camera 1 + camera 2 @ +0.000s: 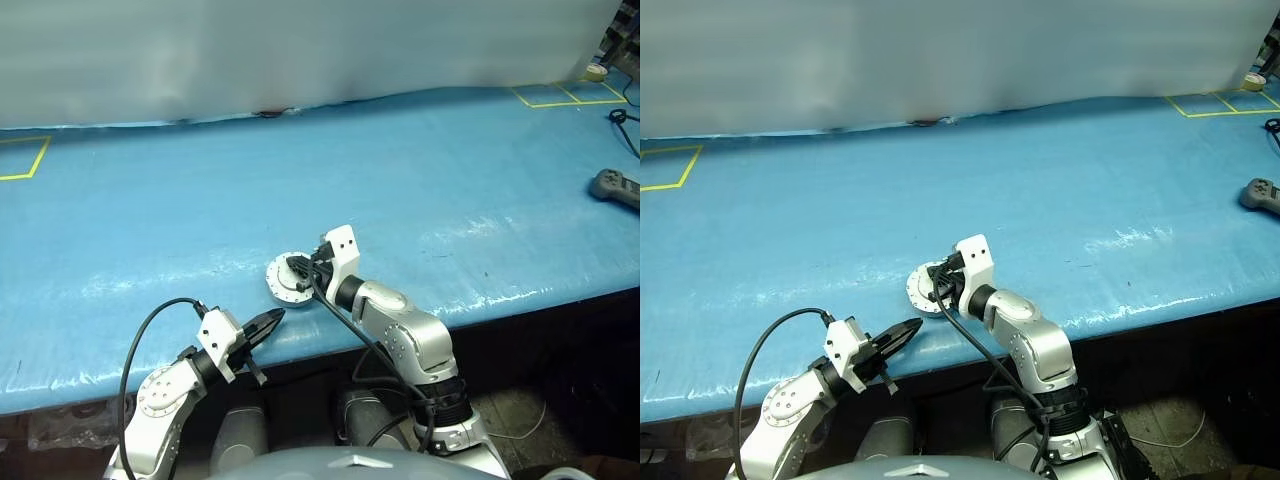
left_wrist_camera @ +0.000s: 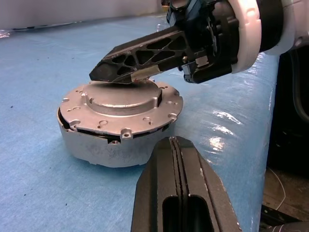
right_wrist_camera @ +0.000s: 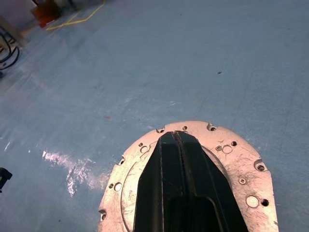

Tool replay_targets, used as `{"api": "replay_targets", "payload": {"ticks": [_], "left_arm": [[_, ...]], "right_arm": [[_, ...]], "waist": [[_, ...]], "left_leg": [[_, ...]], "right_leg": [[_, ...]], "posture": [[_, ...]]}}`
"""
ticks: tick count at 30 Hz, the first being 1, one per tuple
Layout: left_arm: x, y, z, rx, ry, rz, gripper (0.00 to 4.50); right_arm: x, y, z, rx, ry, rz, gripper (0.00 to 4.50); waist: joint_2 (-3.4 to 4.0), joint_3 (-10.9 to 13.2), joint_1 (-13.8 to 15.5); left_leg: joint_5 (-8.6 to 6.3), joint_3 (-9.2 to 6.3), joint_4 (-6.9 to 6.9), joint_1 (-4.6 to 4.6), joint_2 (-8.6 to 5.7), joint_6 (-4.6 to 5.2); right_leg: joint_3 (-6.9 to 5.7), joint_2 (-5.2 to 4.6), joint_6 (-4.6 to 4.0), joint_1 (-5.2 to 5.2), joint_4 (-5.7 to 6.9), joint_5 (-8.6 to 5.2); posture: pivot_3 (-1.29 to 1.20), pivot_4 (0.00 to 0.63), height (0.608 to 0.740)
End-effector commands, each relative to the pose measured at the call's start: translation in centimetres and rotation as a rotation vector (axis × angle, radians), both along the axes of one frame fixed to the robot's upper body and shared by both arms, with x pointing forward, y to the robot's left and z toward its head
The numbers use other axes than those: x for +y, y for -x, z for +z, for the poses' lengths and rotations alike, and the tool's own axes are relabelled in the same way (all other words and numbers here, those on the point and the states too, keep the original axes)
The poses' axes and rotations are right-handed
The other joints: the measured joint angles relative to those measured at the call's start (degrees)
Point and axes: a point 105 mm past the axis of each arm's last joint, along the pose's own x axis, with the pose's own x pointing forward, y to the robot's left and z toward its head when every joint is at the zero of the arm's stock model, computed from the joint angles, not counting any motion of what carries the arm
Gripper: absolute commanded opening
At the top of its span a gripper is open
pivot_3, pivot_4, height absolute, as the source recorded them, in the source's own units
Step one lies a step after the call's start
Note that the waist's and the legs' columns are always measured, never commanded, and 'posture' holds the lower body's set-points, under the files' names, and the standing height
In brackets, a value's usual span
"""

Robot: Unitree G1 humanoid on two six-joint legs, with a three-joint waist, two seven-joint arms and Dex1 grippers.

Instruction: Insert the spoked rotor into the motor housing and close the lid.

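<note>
The tabletop (image 1: pixel 420 180) is the largest thing here: a long flat surface wrapped in smooth blue sheeting, slightly glossy, with pale glare patches and faint wrinkles. Yellow tape (image 1: pixel 560 96) outlines squares at its far right corner and at its far left edge.

Near the front edge, about midway along it, sits the motor housing (image 2: pixel 104 147), a shallow round metal cup with a matt, dull grey side wall. The lid (image 2: pixel 120 108) lies on top of it, a silver disc of the same width, outer face up: a plain raised centre circle, a scratched flat flange, and a ring of small holes and notches round the rim. A thin dark gap shows between lid and housing along the near side, so the lid does not look fully seated.

The right hand (image 2: pixel 104 75) has its two black, truss-patterned fingers pressed together into one tapered wedge, empty, its tip resting on the raised centre of the lid. The left hand (image 1: pixel 272 320) hangs at the front edge just beside the housing, apart from it, its fingers likewise closed flat against each other with only a seam between them, holding nothing.

A grey handheld controller (image 1: pixel 615 186) lies near the right edge, and a black cable (image 1: pixel 625 125) curls beyond it.
</note>
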Motion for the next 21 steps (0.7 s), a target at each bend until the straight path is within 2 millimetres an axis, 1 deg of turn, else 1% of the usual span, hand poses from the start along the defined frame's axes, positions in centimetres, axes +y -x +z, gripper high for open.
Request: {"api": "replay_targets", "payload": {"ticks": [1,5,8,15,21], "left_arm": [[0.1,0.0,0.5,-0.014,0.004,-0.008,0.0],[0.2,-0.1,0.6,-0.015,0.003,-0.005,0.0],[0.2,-0.1,0.6,-0.015,0.002,-0.002,0.0],[0.2,0.1,0.7,-0.017,0.005,0.003,0.0],[0.3,0.0,0.8,-0.024,0.0,0.005,0.0]], "right_arm": [[0.5,-0.2,1.8,-0.041,-0.108,-0.012,0.01],[0.7,-0.2,2.8,-0.08,-0.138,0.006,0.01],[0.9,-0.2,3.0,-0.085,-0.16,0.007,0.01],[1.7,0.1,2.4,-0.071,-0.211,-0.003,0.01],[2.0,0.7,1.0,-0.037,-0.192,-0.001,0.01]], "waist": [[0.0,0.0,0.0],[0.0,0.0,-0.01],[0.0,0.0,-0.01],[0.0,0.0,0.0],[0.01,0.0,0.0]], "left_leg": [[0.0,0.0,0.0,0.0,0.0,0.0],[0.0,0.0,-0.02,-0.01,0.0,0.0],[0.0,0.0,-0.03,-0.01,0.0,0.0],[0.0,0.0,-0.04,-0.01,0.0,0.0],[0.0,0.0,-0.06,-0.01,0.01,0.0]], "right_leg": [[0.0,0.0,0.0,0.0,0.0,0.0],[0.0,0.01,0.0,-0.02,-0.01,0.0],[0.0,0.01,0.0,-0.02,-0.01,0.0],[0.0,0.0,-0.01,-0.02,-0.02,-0.01],[0.0,0.0,-0.02,-0.04,-0.02,-0.01]], "posture": [[0.0,0.15,0.74],[0.0,0.15,0.74],[0.0,0.15,0.74],[0.0,0.15,0.74],[0.0,0.15,0.74]]}}
